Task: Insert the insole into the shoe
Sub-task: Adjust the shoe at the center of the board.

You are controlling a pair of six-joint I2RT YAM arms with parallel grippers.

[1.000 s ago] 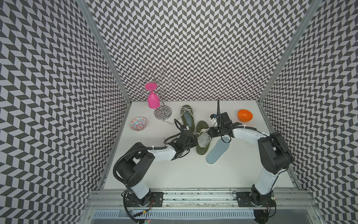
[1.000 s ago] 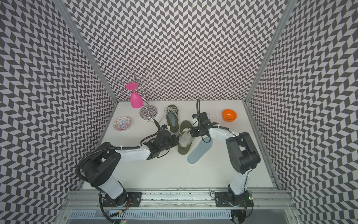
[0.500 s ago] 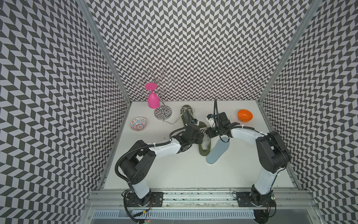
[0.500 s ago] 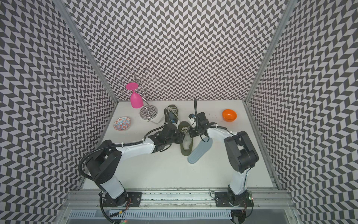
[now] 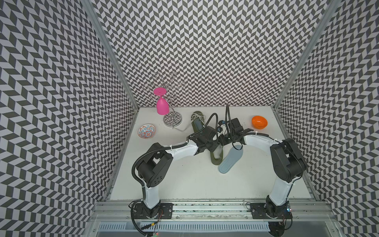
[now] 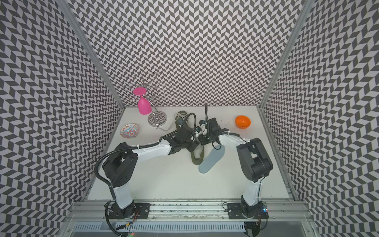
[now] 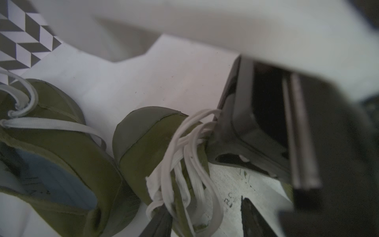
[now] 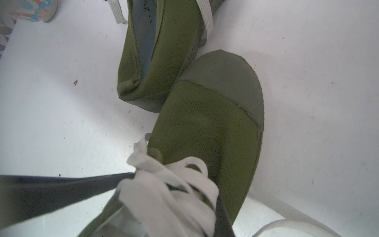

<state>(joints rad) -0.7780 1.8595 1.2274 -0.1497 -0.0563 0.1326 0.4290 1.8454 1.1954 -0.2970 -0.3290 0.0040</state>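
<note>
Insole (image 5: 230, 160): lay on counter (image 5: 184, 180) beside shoe (image 5: 215, 159).
Left end effector (image 7: 204, 207): open above shoe.
Right end effector (image 8: 176, 190): closed on white laces (image 8: 155, 170).

Both arms were extended forward and angled inward, wrists nearly touching in both top views. The left arm (image 5: 180, 150) had its elbow folded low and its forearm running toward the right; the left gripper (image 7: 203, 211) pointed down, jaws apart, both of its fingers (image 7: 158, 224) visible at the frame edge. The right arm (image 5: 256, 140) mirrored this pose. The right gripper (image 8: 174, 186) pointed down, jaws closed.
</note>
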